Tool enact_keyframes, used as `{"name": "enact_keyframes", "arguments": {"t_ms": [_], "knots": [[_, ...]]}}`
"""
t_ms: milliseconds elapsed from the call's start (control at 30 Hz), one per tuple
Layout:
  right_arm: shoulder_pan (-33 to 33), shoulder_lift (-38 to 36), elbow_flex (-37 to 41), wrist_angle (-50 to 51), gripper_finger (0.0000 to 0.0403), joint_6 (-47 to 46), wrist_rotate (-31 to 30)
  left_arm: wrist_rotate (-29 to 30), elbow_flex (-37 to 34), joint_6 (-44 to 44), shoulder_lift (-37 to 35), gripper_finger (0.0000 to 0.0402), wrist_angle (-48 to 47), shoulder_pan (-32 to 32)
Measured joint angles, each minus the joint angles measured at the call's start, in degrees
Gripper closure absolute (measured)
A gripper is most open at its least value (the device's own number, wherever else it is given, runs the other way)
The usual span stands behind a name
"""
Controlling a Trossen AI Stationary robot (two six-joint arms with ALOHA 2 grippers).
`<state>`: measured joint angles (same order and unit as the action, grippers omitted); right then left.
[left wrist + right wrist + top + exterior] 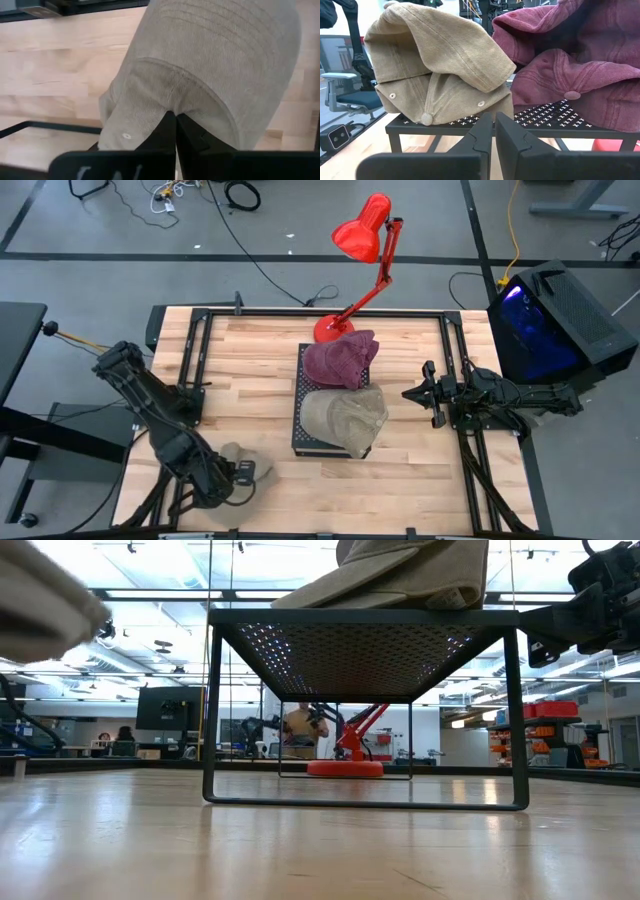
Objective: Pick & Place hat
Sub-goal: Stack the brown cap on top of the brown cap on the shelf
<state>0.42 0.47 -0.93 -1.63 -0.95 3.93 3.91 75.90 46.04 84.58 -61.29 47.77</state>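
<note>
Right up against the lens: the pale beige hat (200, 75), soft ribbed cloth, pinched in the left gripper (175, 134). Dark fingers (162, 137) pressed together on a fold of the crown, no gap to speak of, with a small metal eyelet just beside them. Moving outward along the cloth: panel seams, then a curved seam, then the stiff brim with its rows of parallel stitching. Brim pointing away from the wrist, so long axis running straight on from the fingers. Seen from above, sitting near the front left corner of the wooden table (250, 370), well apart from the rack. Probably the blurred pale mass high at the low view's left edge, though too smeared to swear to it.

Over to the right gripper (493, 135): fingers all but touching, only a sliver between them, gripping nothing. Parked at the table's right side, aimed level at the black rack (545, 120), a flat perforated metal shelf on thin legs. Up on that shelf, a tan hat (435, 55), heavier twill, crumpled and folded over itself, brim pointing left on the shelf. Touching it on the far side, a maroon hat (580, 65), faded and slouched, button showing. Beyond the rack, a glossy red desk lamp (362, 230) with its round base on the table's back edge.
</note>
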Motion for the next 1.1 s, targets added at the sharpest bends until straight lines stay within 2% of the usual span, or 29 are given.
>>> {"name": "enact_keyframes", "arguments": {"t_ms": [367,767,1100], "knots": [[0.0,0.0,0.0,0.0,0.0376,0.0,0.0,5.4,9.5,0.1,0.0,0.0401,-5.6,0.0],[0.0,0.0,0.0,0.0,0.0376,0.0,0.0,6.1,18.1,-0.4,0.0,0.0401,-8.4,0.0],[0.0,0.0,0.0,0.0,0.0376,0.0,0.0,12.4,22.6,-0.1,0.0,0.0401,-8.8,-0.1]]}}
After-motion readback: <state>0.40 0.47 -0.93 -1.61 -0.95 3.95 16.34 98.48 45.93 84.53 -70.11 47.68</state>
